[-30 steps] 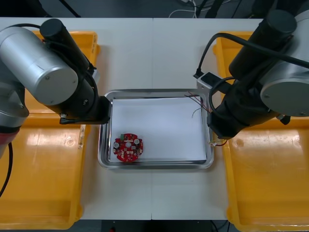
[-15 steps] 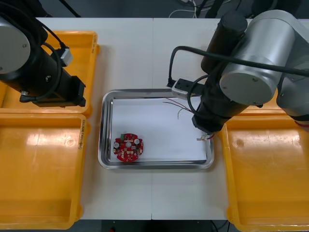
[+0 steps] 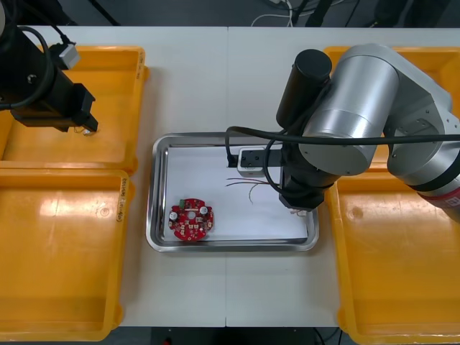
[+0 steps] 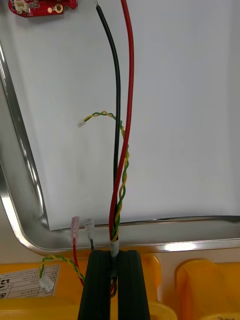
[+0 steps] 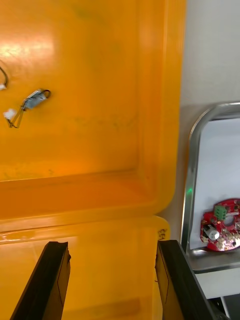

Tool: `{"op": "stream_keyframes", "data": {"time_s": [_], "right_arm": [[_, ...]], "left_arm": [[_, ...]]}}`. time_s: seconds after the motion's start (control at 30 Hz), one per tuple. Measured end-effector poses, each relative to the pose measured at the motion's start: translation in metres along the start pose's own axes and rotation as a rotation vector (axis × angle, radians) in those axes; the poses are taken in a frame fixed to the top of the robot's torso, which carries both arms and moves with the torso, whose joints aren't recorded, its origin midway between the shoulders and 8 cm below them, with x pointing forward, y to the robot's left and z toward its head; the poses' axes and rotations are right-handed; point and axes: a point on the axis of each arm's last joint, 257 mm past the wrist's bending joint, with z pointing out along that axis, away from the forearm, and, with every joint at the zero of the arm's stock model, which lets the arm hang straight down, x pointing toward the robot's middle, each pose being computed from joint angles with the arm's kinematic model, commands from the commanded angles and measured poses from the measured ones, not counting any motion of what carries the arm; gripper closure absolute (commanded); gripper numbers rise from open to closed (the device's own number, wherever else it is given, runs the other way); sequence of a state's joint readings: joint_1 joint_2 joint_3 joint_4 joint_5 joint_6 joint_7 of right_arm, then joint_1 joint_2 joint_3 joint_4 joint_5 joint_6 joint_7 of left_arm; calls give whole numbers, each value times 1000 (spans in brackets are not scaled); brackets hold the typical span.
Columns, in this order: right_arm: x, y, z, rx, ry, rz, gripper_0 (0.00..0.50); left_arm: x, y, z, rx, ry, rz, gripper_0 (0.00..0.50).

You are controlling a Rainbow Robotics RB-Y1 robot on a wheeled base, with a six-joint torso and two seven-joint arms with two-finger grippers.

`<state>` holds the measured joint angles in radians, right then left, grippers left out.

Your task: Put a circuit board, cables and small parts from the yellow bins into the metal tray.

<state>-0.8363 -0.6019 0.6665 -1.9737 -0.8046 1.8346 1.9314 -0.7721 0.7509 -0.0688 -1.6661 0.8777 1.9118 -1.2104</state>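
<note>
With the fingers of my right gripper (image 4: 114, 256) clenched on the bundle of red, black and yellow-green cables (image 4: 120, 150) over the shiny, white-lined metal tray (image 4: 165, 244), I'd carry its tails inside the rim before releasing, while my left gripper (image 5: 111, 245) hangs spread-fingered above a yellow plastic bin (image 5: 90, 75).

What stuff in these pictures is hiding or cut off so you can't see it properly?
- Front view: the right gripper, shut on the cables, is covered by its own arm, so the grip is hidden there.
- Front view: the open left gripper's arm is cut off by the picture's edge.
- Right wrist view: the circuit board is cut off by the picture's edge.
- Left wrist view: the small parts in the yellow bin are too small to tell their kind.
</note>
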Motion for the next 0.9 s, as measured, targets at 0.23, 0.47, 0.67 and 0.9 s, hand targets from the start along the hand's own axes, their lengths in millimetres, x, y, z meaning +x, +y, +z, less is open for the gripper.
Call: {"op": "stream_keyframes", "data": {"time_s": [0.23, 0.47, 0.67, 0.9], "right_arm": [[-8, 6, 6, -8, -3, -67, 465], [-14, 12, 24, 32, 14, -121, 463], [-18, 20, 39, 39, 7, -142, 465], [-14, 24, 60, 6, -6, -94, 464]], "left_arm": [[-16, 30, -7, -63, -8, 51, 0], [-24, 53, -14, -75, 5, 154, 0], [-32, 78, -14, -78, -7, 80, 0], [-43, 101, -9, -78, -29, 123, 0]]}}
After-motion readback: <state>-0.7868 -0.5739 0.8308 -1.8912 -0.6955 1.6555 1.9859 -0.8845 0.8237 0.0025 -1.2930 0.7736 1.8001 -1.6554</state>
